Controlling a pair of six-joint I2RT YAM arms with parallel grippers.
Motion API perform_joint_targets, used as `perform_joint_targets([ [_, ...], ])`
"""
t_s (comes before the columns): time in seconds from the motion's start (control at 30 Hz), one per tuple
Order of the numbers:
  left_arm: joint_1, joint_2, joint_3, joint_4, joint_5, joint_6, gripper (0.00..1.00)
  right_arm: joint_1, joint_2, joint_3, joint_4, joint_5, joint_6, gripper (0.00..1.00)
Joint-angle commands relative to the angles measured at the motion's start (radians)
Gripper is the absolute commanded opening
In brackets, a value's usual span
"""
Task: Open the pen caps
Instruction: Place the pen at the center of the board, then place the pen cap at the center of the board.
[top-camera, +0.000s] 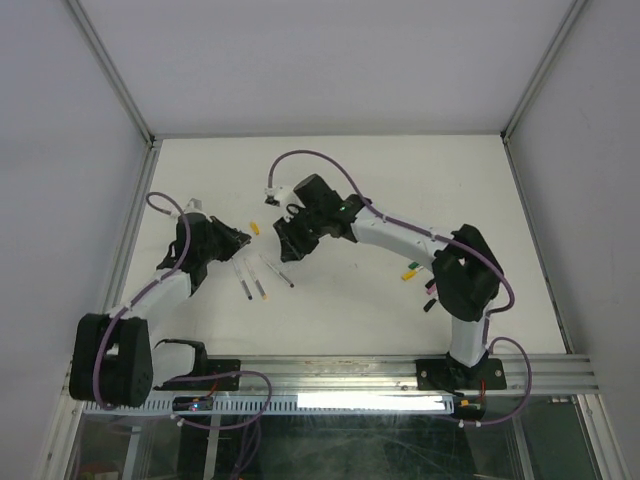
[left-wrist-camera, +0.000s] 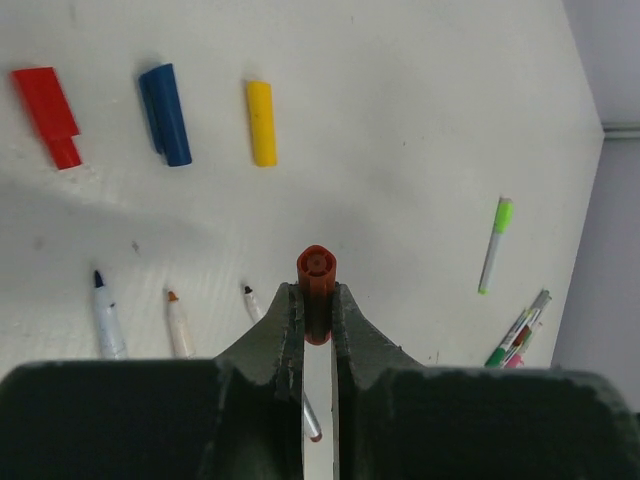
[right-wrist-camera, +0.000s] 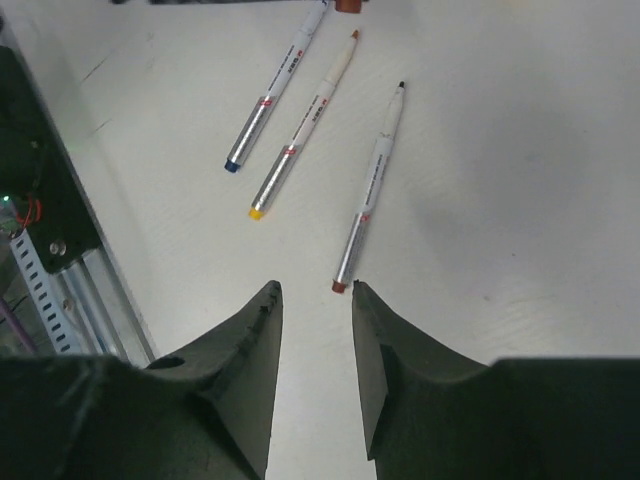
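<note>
L gripper (left-wrist-camera: 317, 300) pinching small maroon plastic pen cap (left-wrist-camera: 316, 268). R gripper (right-wrist-camera: 315, 292) spread, empty, near three slim white uncapped pens (right-wrist-camera: 372, 185) on white table (right-wrist-camera: 520, 200).

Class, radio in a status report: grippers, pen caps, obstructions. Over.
Left gripper shut on maroon cap. Right gripper open, empty, near uncapped pens. Green pen capped. No obstruction seen.

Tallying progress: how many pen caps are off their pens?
4. Red plastic cap, blue plastic cap and yellow plastic cap lie in a row on the white table; a maroon plastic cap is clamped in the left gripper. Others may be hidden.
</note>
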Motion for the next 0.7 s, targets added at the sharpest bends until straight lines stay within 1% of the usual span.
perform_joint_targets([
  [0.0, -0.083, 0.164, 0.157, 0.045, -0.030, 0.024, 0.02, -0.129, -0.146, -0.046, -0.012, -0.258, -0.173, 0.37],
  [0.13, -0.180, 0.340, 0.306, -0.043, -0.143, 0.064, 0.03, -0.269, -0.187, -0.086, 0.007, -0.353, -0.163, 0.37],
  [0.23, -0.217, 0.454, 0.408, -0.104, -0.201, 0.089, 0.04, -0.354, -0.207, -0.121, 0.042, -0.426, -0.128, 0.38],
  [0.33, -0.243, 0.536, 0.496, -0.158, -0.261, 0.120, 0.04, -0.404, -0.223, -0.139, 0.056, -0.462, -0.113, 0.39],
  [0.47, -0.262, 0.618, 0.592, -0.235, -0.319, 0.155, 0.05, -0.425, -0.238, -0.149, 0.072, -0.470, -0.102, 0.40],
  [0.67, -0.283, 0.689, 0.668, -0.312, -0.413, 0.180, 0.09, -0.430, -0.234, -0.151, 0.076, -0.477, -0.098, 0.41],
])
